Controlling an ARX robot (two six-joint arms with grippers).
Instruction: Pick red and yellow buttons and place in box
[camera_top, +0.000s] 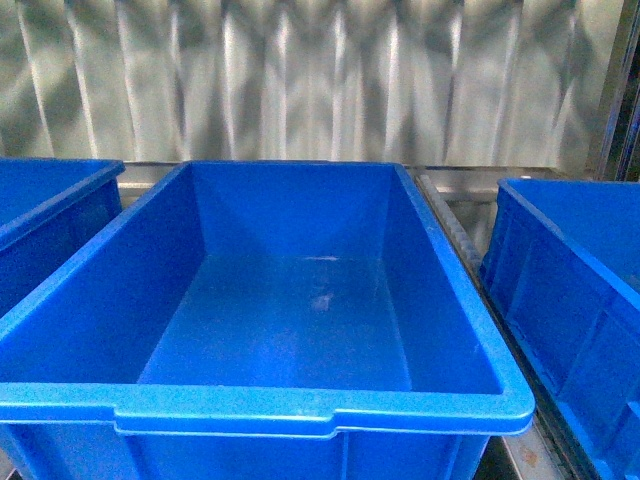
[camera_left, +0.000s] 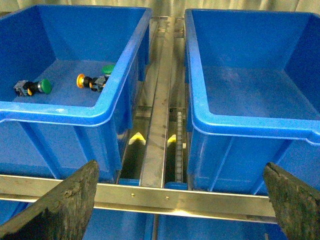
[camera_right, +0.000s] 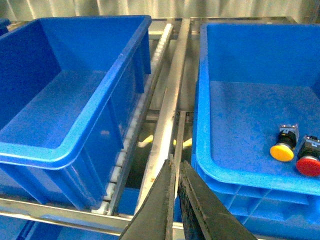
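Observation:
A red button (camera_right: 308, 161) and a yellow button (camera_right: 283, 148) lie side by side on the floor of a blue bin (camera_right: 235, 172) in the right wrist view. My right gripper (camera_right: 177, 162) is shut with nothing in it, over the metal rail just outside that bin's rim. The box (camera_top: 320, 415) fills the middle of the front view, deep, bright blue and holding nothing; it also shows as the box (camera_right: 75, 145) and the box (camera_left: 240, 127) in the wrist views. My left gripper (camera_left: 180, 165) stands wide open above a metal crossbar, holding nothing.
A second blue bin (camera_left: 95, 112) holds two green-capped buttons (camera_left: 45, 86) (camera_left: 108, 69) and an orange-faced one (camera_left: 80, 80). Metal rails (camera_left: 160, 115) run between the bins. A pleated silvery-grey curtain hangs behind.

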